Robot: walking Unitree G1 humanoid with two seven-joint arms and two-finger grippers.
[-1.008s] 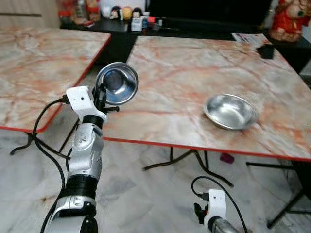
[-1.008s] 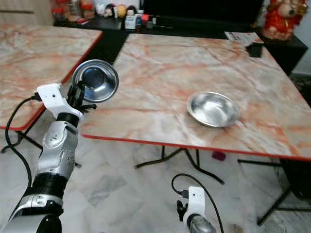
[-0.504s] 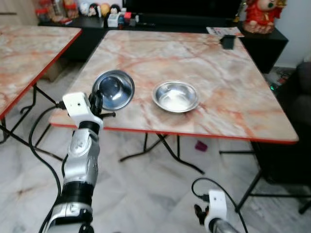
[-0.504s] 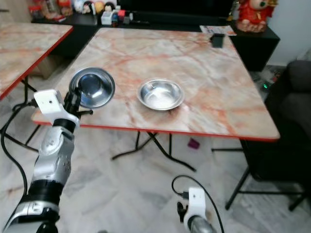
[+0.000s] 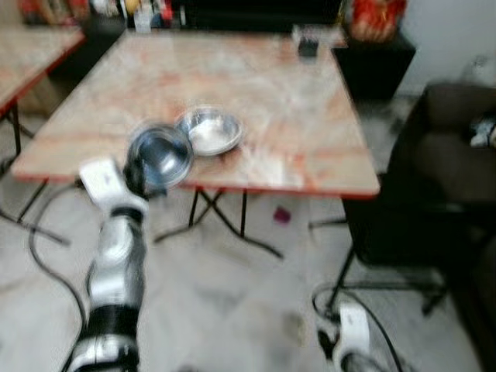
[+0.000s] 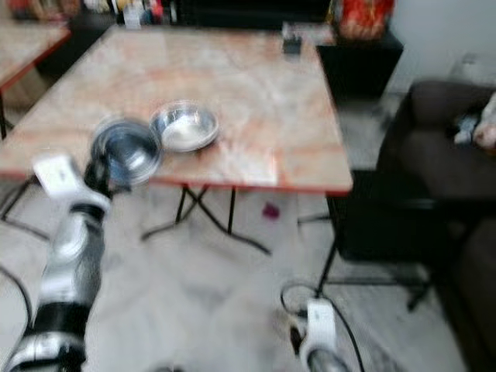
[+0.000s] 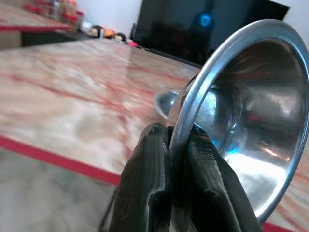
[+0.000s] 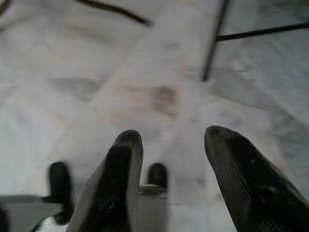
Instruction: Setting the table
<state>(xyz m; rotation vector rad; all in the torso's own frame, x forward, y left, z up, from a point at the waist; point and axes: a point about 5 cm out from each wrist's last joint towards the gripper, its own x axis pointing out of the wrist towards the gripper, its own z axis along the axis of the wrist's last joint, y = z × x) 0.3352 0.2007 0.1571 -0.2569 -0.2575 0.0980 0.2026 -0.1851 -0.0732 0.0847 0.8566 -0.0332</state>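
My left gripper [image 5: 138, 172] is raised in front of the marble table [image 5: 256, 93] and is shut on the rim of a steel bowl [image 5: 160, 155], which stands tilted on edge. In the left wrist view the two black fingers [image 7: 149, 179] pinch that bowl's rim [image 7: 212, 87]. A second steel bowl [image 5: 208, 130] rests on the table just beyond it, near the front edge. My right gripper [image 8: 176, 154] hangs low over the floor, open, with nothing between its fingers. Both eye views are blurred.
A dark sofa [image 5: 457, 155] stands to the right of the table. A second marble table [image 5: 31, 54] is at the far left. A dark cabinet with small items [image 5: 232, 12] runs along the back. A small pink thing [image 5: 282, 215] lies on the floor under the table.
The camera has swung right and back, so the table now sits further left and the sofa has come into sight. The left gripper still holds the bowl.
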